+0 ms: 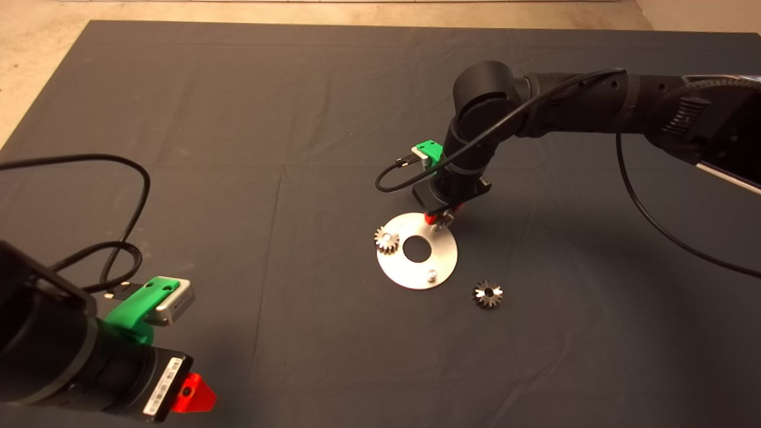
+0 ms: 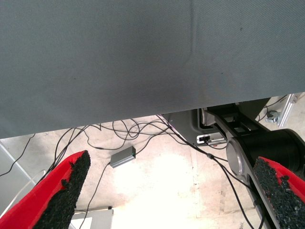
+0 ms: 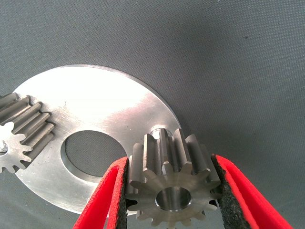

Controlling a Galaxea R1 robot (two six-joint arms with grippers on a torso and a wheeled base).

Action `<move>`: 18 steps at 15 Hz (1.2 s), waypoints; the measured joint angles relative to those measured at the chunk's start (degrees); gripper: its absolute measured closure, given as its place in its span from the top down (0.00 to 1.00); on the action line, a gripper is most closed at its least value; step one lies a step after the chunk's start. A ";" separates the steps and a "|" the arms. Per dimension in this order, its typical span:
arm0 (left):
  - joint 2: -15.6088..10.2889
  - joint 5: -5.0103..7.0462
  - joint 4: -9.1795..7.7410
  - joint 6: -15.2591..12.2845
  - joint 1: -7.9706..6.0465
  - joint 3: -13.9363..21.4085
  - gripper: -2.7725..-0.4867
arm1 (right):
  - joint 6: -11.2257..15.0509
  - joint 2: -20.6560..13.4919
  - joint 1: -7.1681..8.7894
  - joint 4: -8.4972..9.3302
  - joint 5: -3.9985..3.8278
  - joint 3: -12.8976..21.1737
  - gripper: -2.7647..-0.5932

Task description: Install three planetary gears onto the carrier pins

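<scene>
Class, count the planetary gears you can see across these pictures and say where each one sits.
3. One gear sits on a pin at the disc's left edge; one is held in the right hand over the disc's far edge; one lies loose on the mat, right of the disc.

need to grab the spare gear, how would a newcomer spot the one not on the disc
Find the silver disc with a centre hole on the dark mat. Just off its rim, on the right arm's side, the loose gear lies alone on the mat. No pin carries it and no end effector holds it.
</scene>
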 joint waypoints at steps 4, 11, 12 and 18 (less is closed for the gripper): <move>-0.02 0.00 -0.01 0.00 0.00 0.00 0.87 | 0.05 0.01 0.00 0.00 0.02 0.00 0.22; -0.16 0.00 -0.01 0.00 0.00 0.00 0.87 | 0.05 0.04 -0.22 0.00 0.02 0.35 0.22; -0.18 0.02 -0.01 0.00 0.00 0.00 0.87 | 0.05 0.04 -0.38 0.00 0.02 0.41 0.22; -0.18 0.00 -0.01 0.00 0.00 0.00 0.87 | 0.05 0.30 -0.49 0.00 0.00 0.44 0.22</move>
